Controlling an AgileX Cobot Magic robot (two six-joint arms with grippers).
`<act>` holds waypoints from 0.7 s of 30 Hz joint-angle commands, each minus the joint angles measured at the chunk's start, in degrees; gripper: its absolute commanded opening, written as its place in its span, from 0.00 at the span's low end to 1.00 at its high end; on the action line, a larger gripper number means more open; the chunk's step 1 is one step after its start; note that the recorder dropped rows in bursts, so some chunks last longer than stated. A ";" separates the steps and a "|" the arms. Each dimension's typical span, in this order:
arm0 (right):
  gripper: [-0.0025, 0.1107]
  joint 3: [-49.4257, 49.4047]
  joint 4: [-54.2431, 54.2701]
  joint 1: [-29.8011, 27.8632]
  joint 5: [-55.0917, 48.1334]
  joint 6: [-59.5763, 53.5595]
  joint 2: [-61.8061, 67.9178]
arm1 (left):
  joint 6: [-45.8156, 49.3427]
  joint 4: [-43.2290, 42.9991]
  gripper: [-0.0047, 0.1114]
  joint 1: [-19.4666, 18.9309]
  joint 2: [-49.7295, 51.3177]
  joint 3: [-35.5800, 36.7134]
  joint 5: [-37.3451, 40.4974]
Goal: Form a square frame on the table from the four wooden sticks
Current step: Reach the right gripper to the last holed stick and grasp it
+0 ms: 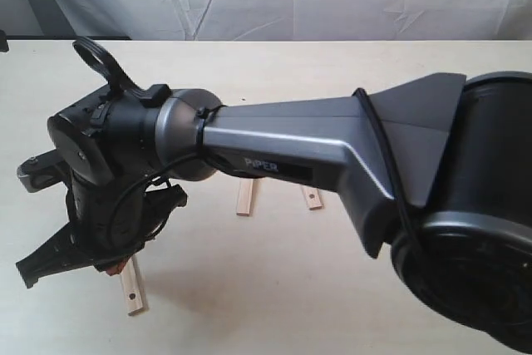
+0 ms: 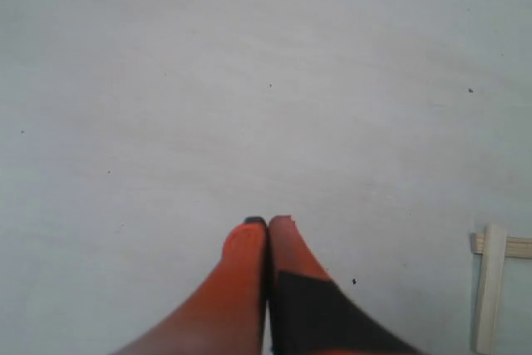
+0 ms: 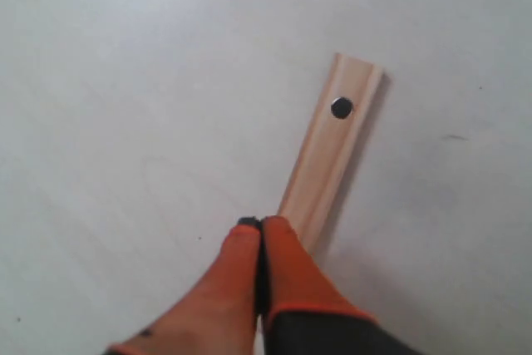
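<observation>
Toward the lower left of the exterior view, my right claw (image 3: 261, 224) hangs low over the large flat pale cream wood-grain table (image 1: 274, 288). Its orange fingertips (image 3: 241, 247) are pressed together with no gap showing. They sit over the far part of a short flat pale wood stick with a small dark hole (image 3: 332, 155), which lies flat on the table; I cannot tell whether tips and stick touch. My left claw (image 2: 268, 222) is likewise pressed together above the table surface. Near it, one plain pale wood strip (image 2: 489, 297) lies across the end of a second strip (image 2: 514, 245), forming a corner. Below my grey right arm (image 1: 291, 143), a plain stick end (image 1: 243, 198) and a holed stick end (image 1: 312, 198) show, apart from each other.
</observation>
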State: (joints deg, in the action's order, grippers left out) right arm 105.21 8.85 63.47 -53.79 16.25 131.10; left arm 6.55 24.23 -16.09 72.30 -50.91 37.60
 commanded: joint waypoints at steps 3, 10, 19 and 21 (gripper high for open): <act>0.40 1.91 -2.23 -0.02 -0.37 4.70 0.82 | 0.12 1.81 0.04 -0.32 -0.56 0.09 -0.25; 0.42 1.91 -5.90 -0.02 -0.53 10.36 3.37 | 0.12 1.81 0.04 -0.32 -0.56 0.09 -0.25; 0.42 1.91 -6.86 0.82 0.38 10.69 4.29 | 0.12 2.28 0.04 -0.32 -0.56 0.09 -0.25; 0.42 1.91 -6.86 1.10 0.23 10.69 4.70 | 0.01 2.27 0.04 -0.32 -0.56 0.09 -0.25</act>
State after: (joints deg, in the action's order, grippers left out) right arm 106.87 2.92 64.11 -53.56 26.73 135.11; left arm 6.55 25.77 -16.09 72.30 -50.91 37.60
